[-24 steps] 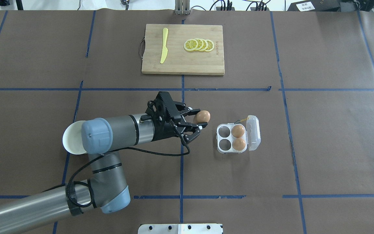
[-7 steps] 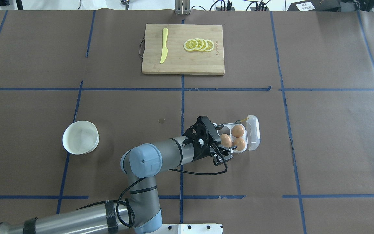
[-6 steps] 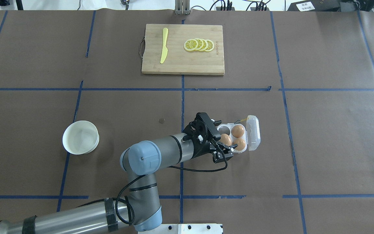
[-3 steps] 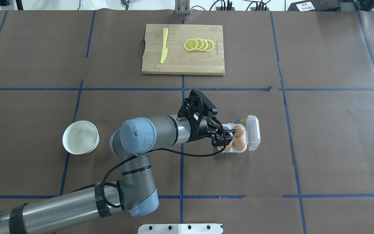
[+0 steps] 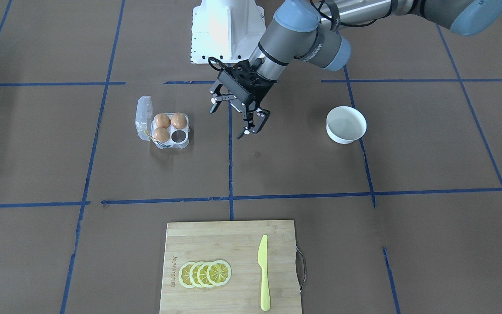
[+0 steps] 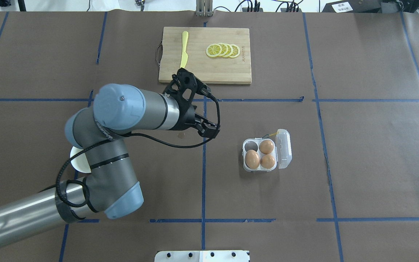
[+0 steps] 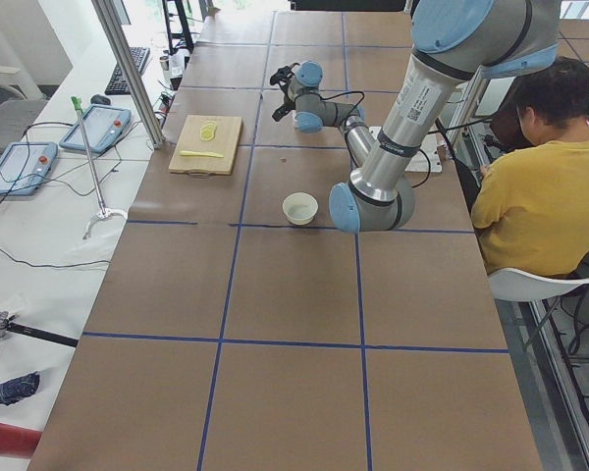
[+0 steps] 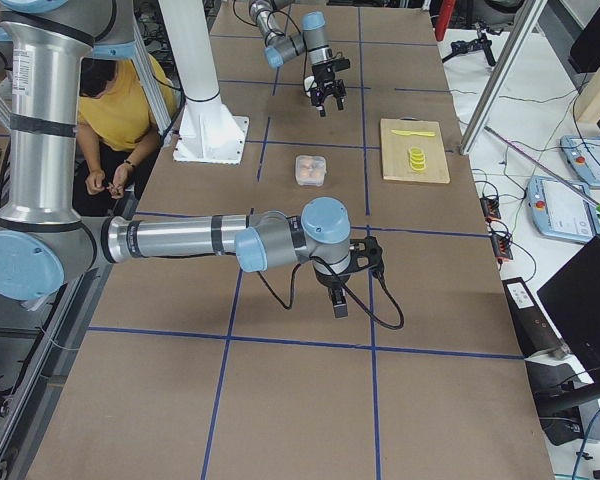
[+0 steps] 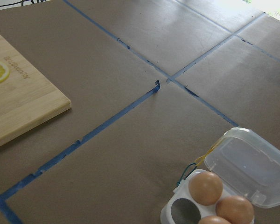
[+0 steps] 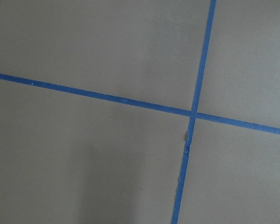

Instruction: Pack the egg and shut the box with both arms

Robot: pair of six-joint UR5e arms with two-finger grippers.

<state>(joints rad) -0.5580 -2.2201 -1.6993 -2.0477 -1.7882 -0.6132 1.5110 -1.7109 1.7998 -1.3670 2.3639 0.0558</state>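
Observation:
The clear egg carton stands open on the table, its lid folded out to the right. It holds three brown eggs. The egg lies in the near-left cell; the far-left cell is empty. The carton also shows in the front view and the left wrist view. My left gripper is open and empty, raised above the table left of the carton and apart from it. My right gripper shows only in the exterior right view, over bare table; I cannot tell if it is open or shut.
A wooden cutting board with lemon slices and a yellow knife lies at the far middle. A white bowl stands left of the carton, partly hidden by my left arm in the overhead view. A person sits behind the robot.
My left gripper carried the egg to the carton, left it in the near-left cell, opened, and has drawn back up and to the left, away from the carton.

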